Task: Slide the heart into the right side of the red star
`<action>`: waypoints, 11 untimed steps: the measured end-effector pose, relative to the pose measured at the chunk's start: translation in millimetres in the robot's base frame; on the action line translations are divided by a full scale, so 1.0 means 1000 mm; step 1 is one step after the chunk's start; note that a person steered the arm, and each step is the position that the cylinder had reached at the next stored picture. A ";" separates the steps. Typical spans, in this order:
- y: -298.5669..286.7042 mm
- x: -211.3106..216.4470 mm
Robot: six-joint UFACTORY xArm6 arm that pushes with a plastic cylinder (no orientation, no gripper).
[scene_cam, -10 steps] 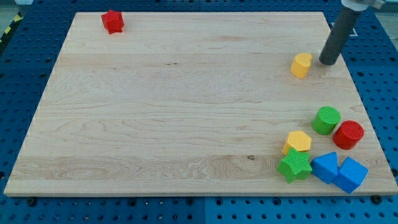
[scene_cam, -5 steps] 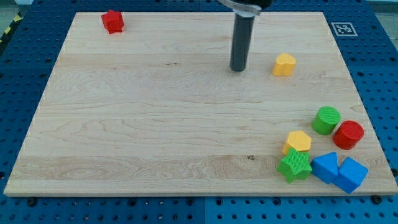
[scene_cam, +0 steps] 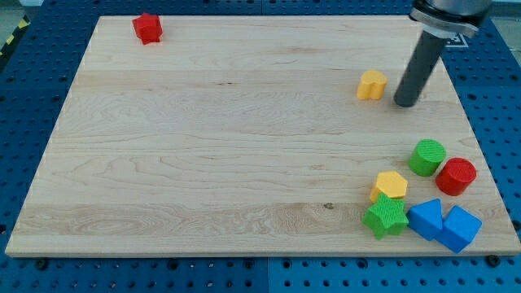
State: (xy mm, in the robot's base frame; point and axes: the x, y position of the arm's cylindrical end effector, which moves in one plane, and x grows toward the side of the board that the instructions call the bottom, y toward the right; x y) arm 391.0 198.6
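My tip point(scene_cam: 405, 103) rests on the board in the upper right of the frame, just to the right of the yellow heart point(scene_cam: 373, 85) and slightly lower; a narrow strip of bare wood shows between them, so they look apart, not touching. The rod point(scene_cam: 419, 69) leans up and to the right, out of the frame's top edge. There are no jaws on this rig, only the plain rod end, which holds nothing.

The red star point(scene_cam: 147, 28) sits in the far upper left of the frame, close to the board's top edge, well apart from the heart. Only bare wood lies between the heart and the star; no block stands on that line.

All other blocks cluster in the lower right of the frame, well below the tip:
- green cylinder point(scene_cam: 426, 157), with the red cylinder point(scene_cam: 456, 176) just beside it to its lower right, touching or nearly so.
- yellow hexagonal block point(scene_cam: 391, 185), and the green star point(scene_cam: 385, 216) directly below, touching it.
- two blue blocks point(scene_cam: 426, 218) point(scene_cam: 459, 228), angular, exact shape unclear, pressed together just right of the green star.

Surface: a light wooden board point(scene_cam: 228, 146) with horizontal grain. It lies on a blue perforated table point(scene_cam: 496, 122), visible on all sides. A yellow-and-black striped strip point(scene_cam: 11, 37) shows at the upper left edge.
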 end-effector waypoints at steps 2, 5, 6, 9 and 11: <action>-0.127 -0.048; -0.233 -0.076; -0.283 -0.086; -0.202 -0.065; -0.274 -0.098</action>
State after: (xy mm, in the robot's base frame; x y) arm 293.2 -75.1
